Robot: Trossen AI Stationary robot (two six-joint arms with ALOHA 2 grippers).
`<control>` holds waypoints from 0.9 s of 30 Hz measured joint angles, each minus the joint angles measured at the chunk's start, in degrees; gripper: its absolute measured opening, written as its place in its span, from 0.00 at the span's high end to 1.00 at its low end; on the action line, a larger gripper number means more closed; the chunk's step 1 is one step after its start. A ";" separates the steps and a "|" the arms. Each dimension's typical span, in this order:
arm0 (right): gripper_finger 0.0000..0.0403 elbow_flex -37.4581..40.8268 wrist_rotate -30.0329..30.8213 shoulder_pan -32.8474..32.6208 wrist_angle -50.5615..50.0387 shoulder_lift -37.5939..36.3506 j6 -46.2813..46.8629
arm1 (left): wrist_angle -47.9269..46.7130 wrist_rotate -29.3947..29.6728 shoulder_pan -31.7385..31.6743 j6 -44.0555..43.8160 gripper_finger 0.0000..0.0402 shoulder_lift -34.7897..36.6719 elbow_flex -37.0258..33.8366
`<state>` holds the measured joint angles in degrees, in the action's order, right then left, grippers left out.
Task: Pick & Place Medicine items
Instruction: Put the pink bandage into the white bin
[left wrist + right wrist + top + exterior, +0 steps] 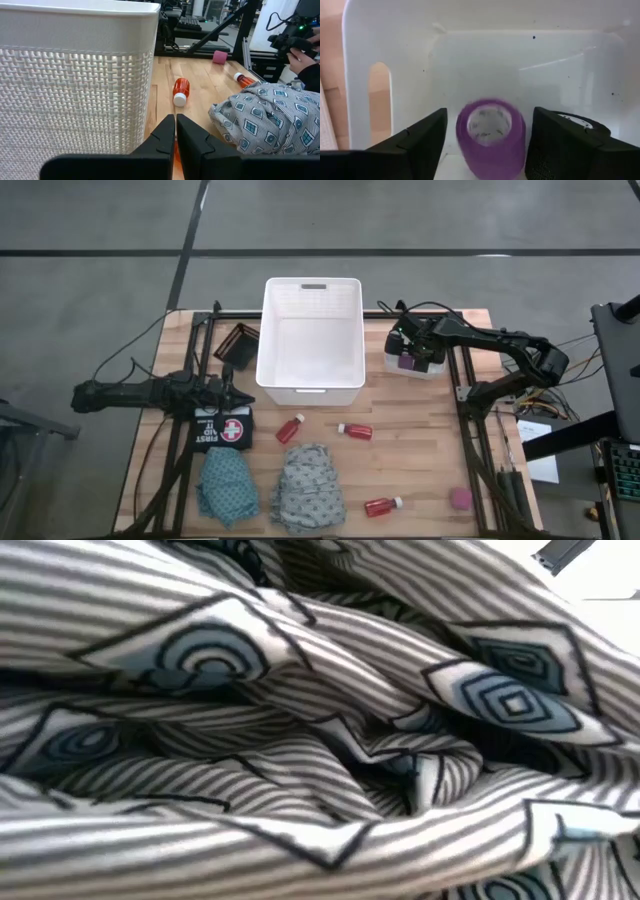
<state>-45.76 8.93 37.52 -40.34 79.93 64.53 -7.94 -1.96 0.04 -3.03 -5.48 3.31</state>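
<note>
The right gripper (408, 352) hangs over a small white plastic bin (415, 367) at the far right of the wooden table (420, 450), just beside the big white woven-pattern basket (311, 340). Its two dark fingers (417, 145) stand apart, and the small purple roll (491, 131) sits between them without either pad visibly pressing it; it looks released into the bin, though the wrist view is slightly smeared there, so a light touch cannot be ruled out. The roll's open core faces the wrist camera, so its axis runs along the gripper's reach rather than across the jaws. A black roll (582, 125) lies just beside it, partly hidden behind the other finger. Outward from there, the remaining items lie on the near half of the table: a small red bottle with a white cap (355, 431) near the centre, another red bottle (290, 428) left of it, a third (384, 505) toward the near edge, and a pink roll (460, 498) at the near right. All of these lie toward the near edge from the right gripper, and the pink roll and the third bottle are on its side, so that arm is probably best placed for them. The grey patterned cloth (308, 487) and teal patterned cloth (226, 485) sit bunched at the near edge. The left gripper (236, 395), fingers pressed together on nothing, waits low beside the basket's left near corner, above a black first-aid pouch (222, 428).
</note>
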 joint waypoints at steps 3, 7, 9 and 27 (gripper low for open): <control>0.25 0.00 0.01 0.00 0.03 -0.01 -0.02 | 0.00 0.00 0.00 0.00 0.95 0.00 0.00; 0.25 0.01 0.02 0.00 0.06 -0.31 -0.30 | 0.00 0.00 0.01 0.00 0.95 0.00 0.02; 0.25 0.02 0.02 0.00 0.10 -1.27 -0.57 | 0.00 0.00 0.00 0.00 0.95 0.00 0.00; 0.25 -0.81 3.47 -19.98 -4.87 -17.61 5.31 | 0.00 0.00 -0.01 0.00 0.95 0.00 0.00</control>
<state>-46.57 12.40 17.54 -45.21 62.32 69.84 -7.94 -1.95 0.03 -3.03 -5.48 3.31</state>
